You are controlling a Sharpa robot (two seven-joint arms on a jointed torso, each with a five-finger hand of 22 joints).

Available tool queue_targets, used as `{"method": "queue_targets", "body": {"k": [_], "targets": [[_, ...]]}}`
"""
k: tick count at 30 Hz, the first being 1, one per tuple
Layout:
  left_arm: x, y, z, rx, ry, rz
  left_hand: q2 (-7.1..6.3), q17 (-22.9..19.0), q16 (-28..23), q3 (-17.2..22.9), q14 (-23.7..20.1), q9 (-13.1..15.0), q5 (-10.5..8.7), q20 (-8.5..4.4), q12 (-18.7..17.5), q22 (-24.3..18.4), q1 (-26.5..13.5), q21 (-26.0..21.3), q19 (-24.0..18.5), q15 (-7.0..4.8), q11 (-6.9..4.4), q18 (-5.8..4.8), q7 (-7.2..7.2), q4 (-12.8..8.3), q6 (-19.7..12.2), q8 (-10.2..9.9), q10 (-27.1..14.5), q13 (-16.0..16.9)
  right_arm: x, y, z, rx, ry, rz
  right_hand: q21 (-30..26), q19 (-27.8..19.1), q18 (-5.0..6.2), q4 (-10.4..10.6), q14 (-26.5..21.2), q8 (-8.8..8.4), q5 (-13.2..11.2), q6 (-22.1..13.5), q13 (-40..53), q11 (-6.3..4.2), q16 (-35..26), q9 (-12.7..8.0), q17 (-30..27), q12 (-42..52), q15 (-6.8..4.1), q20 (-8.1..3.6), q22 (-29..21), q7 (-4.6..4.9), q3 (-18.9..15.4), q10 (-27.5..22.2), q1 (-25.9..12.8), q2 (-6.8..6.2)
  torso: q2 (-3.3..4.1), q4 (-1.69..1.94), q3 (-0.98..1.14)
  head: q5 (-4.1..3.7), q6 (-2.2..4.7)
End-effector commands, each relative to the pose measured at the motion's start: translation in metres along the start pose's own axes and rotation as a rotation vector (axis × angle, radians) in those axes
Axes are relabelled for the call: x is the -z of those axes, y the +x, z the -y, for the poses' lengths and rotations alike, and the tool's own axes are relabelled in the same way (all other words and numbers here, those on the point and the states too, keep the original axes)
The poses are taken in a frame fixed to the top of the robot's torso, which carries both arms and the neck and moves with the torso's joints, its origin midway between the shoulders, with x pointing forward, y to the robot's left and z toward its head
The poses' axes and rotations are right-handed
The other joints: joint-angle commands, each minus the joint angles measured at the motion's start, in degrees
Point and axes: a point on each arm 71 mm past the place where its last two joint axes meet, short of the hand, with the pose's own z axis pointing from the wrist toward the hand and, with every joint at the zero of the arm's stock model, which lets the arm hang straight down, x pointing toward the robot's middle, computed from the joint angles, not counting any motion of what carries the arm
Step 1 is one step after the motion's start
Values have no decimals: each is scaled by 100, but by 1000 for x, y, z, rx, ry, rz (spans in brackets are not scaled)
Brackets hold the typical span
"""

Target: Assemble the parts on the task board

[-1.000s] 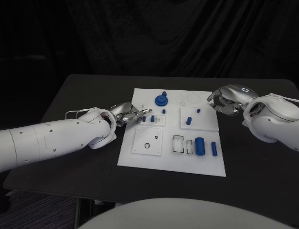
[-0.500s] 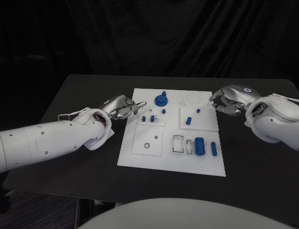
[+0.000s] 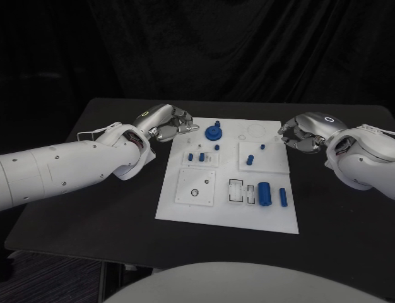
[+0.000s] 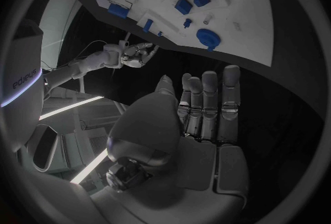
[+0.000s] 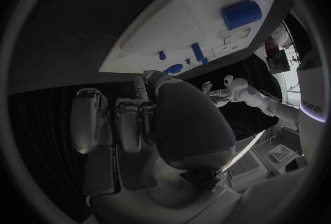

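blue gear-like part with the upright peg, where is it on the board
In the head view the blue gear-like part sits at the far edge of the task board, toward the board's left side, just beside the left hand.

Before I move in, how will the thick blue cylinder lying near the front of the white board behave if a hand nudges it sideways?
The thick blue cylinder lies on its side on the white board, so it would probably roll. It looks rigid and smooth, possibly slippery.

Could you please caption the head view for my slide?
Both hands, left and right, flank the white task board holding blue parts.
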Motion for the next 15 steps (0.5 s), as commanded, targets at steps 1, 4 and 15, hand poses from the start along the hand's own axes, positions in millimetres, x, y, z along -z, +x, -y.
{"method": "queue_targets", "body": {"k": [1, 4, 15], "targets": [[-7, 11, 14, -69, 202, -155, -146, -558, -476, 382, 153, -638, -235, 107, -742, 113, 705, -158, 63, -12, 4, 151, -5, 75, 139, -311, 91, -1020, 1, -2, -1, -5, -12, 37, -22, 41, 108, -3, 590, -11, 27, 49, 1509, 24, 14, -6, 1509, 15, 18, 25, 1108, -6, 33, 617, -50, -35, 13, 8, -2, -31, -1], [-14, 17, 19, -160, 265, -201, -238, -769, -586, 506, 569, -1106, -308, 86, -1206, 246, 739, 356, 614, -158, -154, 163, -128, 71, 29, -584, -78, -1615, 2, -3, -3, -9, -23, 53, -10, 48, 104, -6, 590, -3, 26, 65, 1509, 25, 14, -5, 1509, 15, 19, 25, 1113, -5, 32, 617, -54, -42, 11, 11, -8, -44, -1], [-40, 37, 27, -353, 289, -316, -887, 729, 1177, 1301, 2549, -3191, -6, -206, -2408, 783, 766, 2594, 2484, -489, -307, -207, -812, 46, -399, -703, -140, -3675, 5, -6, 0, -20, -30, 82, -3, 52, 102, -14, 590, 5, 31, 80, 1509, 26, 14, -5, 1509, 15, 19, 25, 1116, -6, 32, 617, -57, -55, 24, -23, -21, -6, -1]]}}
